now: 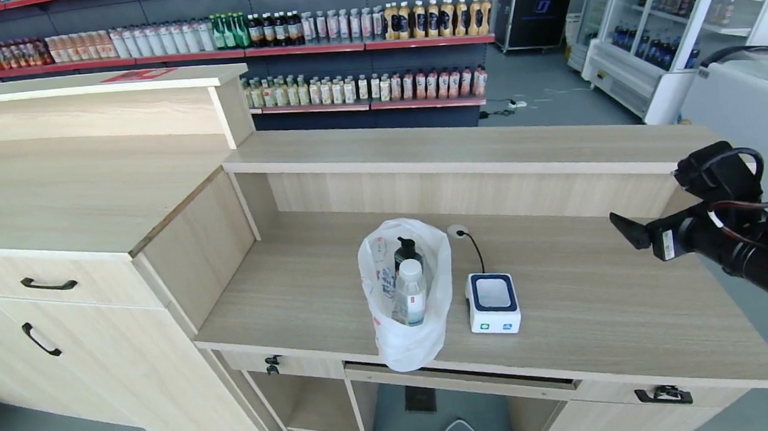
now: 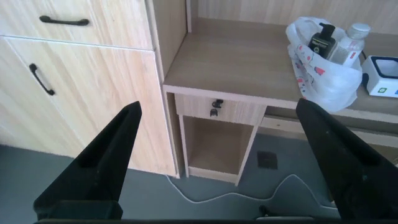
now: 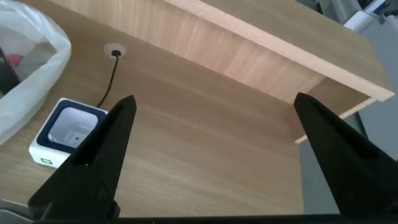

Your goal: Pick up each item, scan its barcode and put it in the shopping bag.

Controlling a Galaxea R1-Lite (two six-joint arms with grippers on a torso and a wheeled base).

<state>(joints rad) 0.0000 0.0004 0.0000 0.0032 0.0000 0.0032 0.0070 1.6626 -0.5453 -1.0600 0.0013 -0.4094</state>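
Head view: shopping bag (image 1: 406, 335) is seen at the counter (image 1: 599, 295) front edge, clear bottle (image 1: 411, 295) and dark pump bottle (image 1: 405, 251) upright inside, scanner (image 1: 493, 302) just beside | Left wrist view: left gripper (image 2: 217, 104) is held spread apart, empty, off the counter | Right wrist view: right gripper (image 3: 212, 99) is held spread apart, empty, above the counter.

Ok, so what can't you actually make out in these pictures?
- Head view: the lower parts of the clear bottle and the dark bottle are veiled by the bag, and anything beneath them is hidden.
- Head view: the print on both bottles is too small to read.
- Left wrist view: the scanner is cut off by the picture's edge.
- Right wrist view: the bag is cut off by the edge, so its contents are mostly unseen.
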